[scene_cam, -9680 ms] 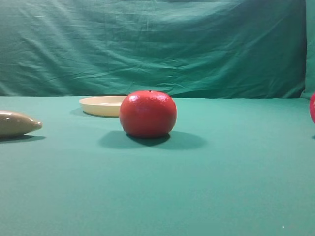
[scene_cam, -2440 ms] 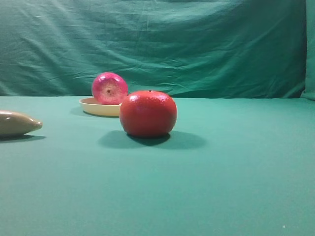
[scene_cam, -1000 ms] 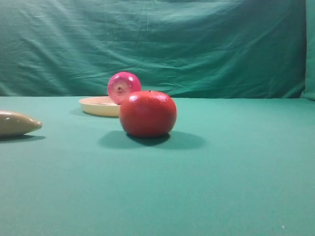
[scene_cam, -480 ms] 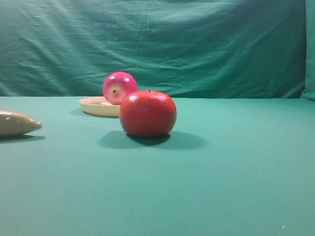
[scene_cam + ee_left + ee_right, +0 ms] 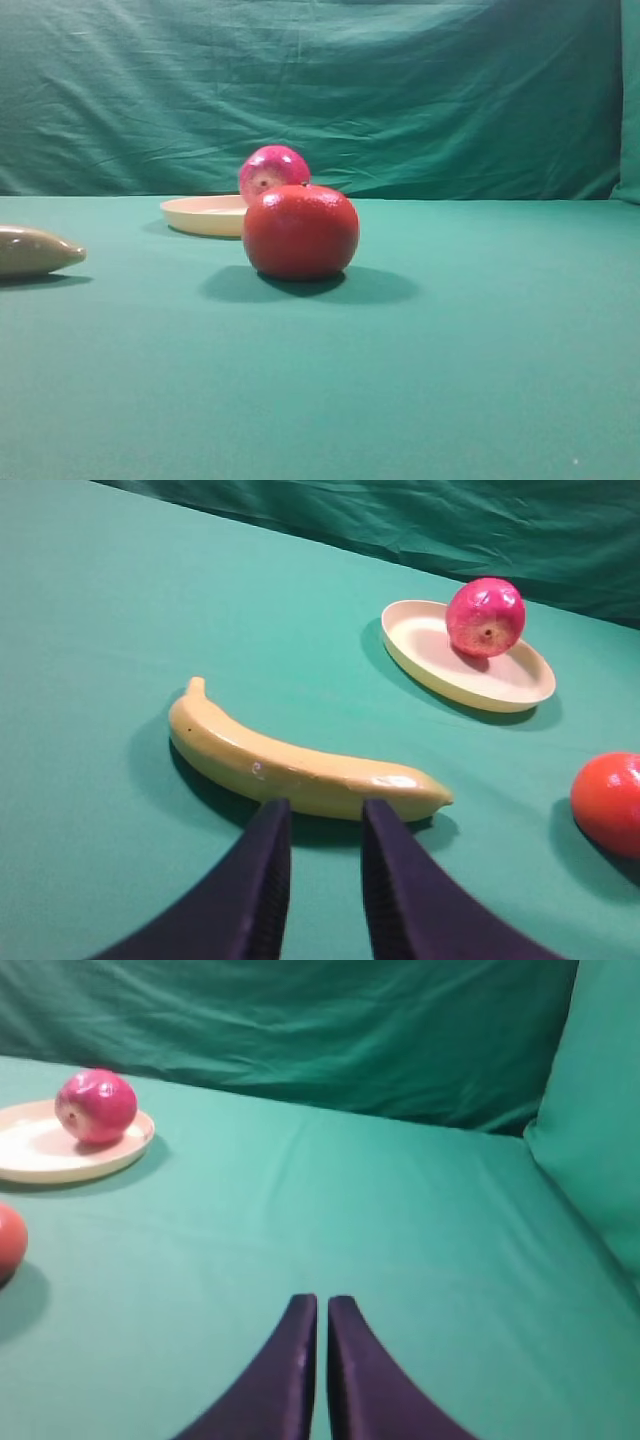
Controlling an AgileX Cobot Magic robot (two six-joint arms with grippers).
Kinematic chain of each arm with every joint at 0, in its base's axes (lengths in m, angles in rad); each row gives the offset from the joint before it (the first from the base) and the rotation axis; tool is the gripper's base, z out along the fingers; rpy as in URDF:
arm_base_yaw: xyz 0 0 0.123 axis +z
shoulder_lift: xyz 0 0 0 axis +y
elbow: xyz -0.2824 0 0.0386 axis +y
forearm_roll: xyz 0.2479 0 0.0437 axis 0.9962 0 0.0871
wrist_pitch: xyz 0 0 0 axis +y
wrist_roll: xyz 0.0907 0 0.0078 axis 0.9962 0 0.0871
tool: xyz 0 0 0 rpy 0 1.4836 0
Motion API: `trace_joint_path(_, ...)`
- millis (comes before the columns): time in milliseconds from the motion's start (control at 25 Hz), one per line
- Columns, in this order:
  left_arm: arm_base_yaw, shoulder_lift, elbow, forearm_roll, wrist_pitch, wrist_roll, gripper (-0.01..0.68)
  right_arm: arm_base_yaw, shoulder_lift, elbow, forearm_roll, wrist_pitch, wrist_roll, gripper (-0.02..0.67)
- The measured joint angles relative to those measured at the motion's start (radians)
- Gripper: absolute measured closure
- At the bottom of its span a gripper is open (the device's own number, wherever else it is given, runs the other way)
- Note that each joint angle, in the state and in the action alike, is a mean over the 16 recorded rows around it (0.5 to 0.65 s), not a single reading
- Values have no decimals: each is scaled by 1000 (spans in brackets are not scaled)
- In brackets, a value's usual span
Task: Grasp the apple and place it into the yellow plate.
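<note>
One glossy magenta apple (image 5: 485,617), pale-dimpled

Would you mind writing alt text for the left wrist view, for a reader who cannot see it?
A pink apple sits in a shallow yellow plate on a green cloth. Nearer the camera a banana lies flat, just beyond the left end effector, whose dark fingers stand slightly apart around nothing. An orange-red fruit shows at the right edge.

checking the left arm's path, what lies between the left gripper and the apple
In the left wrist view, the banana lies just ahead of the left gripper; beyond it, bare cloth up to the yellow plate holding the apple.
</note>
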Motion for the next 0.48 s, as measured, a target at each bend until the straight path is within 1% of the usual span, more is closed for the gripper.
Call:
trace_joint_path(200, 0, 0, 0, 0, 0, 0, 516, -11, -2, 38, 9, 9, 0, 649)
trace_joint_path(480, 0, 0, 0, 0, 0, 0, 516, -14, -2, 45, 26, 35, 0, 649)
